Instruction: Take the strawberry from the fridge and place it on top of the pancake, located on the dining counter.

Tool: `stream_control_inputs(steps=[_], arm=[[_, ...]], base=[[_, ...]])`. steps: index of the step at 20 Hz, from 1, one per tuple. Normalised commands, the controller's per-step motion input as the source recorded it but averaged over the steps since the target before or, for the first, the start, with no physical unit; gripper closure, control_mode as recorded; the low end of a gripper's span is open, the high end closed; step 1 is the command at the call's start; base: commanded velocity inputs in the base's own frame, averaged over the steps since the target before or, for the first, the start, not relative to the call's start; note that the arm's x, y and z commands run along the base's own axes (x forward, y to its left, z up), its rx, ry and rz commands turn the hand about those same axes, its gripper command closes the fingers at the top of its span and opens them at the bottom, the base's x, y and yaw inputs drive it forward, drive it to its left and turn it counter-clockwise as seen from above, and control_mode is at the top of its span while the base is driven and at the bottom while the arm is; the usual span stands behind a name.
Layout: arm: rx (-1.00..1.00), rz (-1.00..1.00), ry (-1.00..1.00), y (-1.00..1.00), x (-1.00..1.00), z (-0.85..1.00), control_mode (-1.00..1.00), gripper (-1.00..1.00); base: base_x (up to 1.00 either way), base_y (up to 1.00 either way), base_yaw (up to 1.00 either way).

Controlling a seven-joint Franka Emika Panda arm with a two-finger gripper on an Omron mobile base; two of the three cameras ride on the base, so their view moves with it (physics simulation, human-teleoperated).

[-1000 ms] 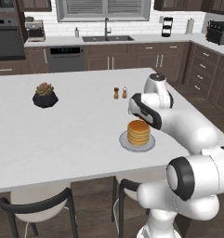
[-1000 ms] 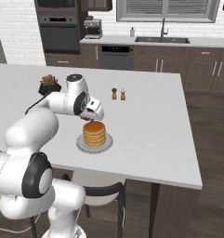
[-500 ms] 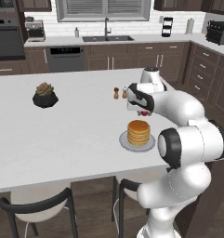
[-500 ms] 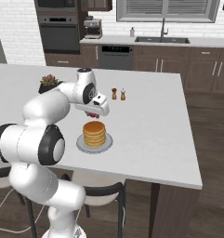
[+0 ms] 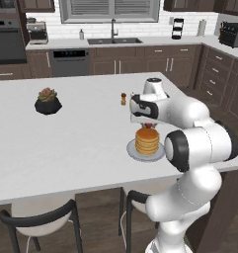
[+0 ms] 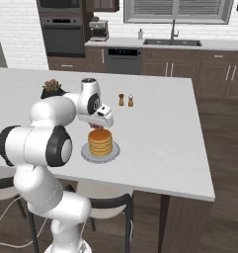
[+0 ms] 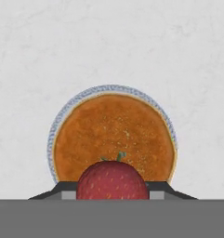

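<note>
My gripper (image 5: 149, 123) is shut on the strawberry (image 5: 149, 126), a small red fruit, and hangs just above the pancake (image 5: 146, 140). The golden stack sits on a round grey plate (image 5: 133, 151) near the front right of the white dining counter (image 5: 66, 143). In the right base view the gripper (image 6: 101, 126) hovers close over the pancake (image 6: 100, 142). Looking down along the hand, the strawberry (image 7: 112, 181) sits between the dark fingertips (image 7: 62, 189), with the pancake (image 7: 113, 132) and the plate's rim (image 7: 57, 125) straight beneath it. The fridge is out of view.
A dark potted plant (image 5: 47, 101) stands at the counter's left, and two small shakers (image 5: 123, 99) behind the plate. Black-framed stools (image 5: 36, 217) are tucked under the near edge. The counter's right edge (image 6: 204, 163) runs well away from the plate.
The arm has folded and turned at the wrist. The hand, with the strawberry still in it, has shifted only a little and is still just over the pancake stack.
</note>
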Motion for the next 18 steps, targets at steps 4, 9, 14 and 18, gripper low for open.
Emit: stream_control_inputs(steps=[4,9,14,18], arm=[[0.0,0.0,0.0,0.0,-0.04,-0.14,-1.0,1.0],[0.0,0.0,0.0,-0.01,-0.02,-0.04,-1.0,1.0],[0.0,0.0,-0.02,-0.01,-0.15,0.0,-1.0,1.0],[0.0,0.0,0.0,-0.06,0.0,-0.02,-1.0,1.0]], base=[[0.0,0.0,0.0],[0.0,0.0,0.0],[0.0,0.0,0.0],[0.0,0.0,0.0]])
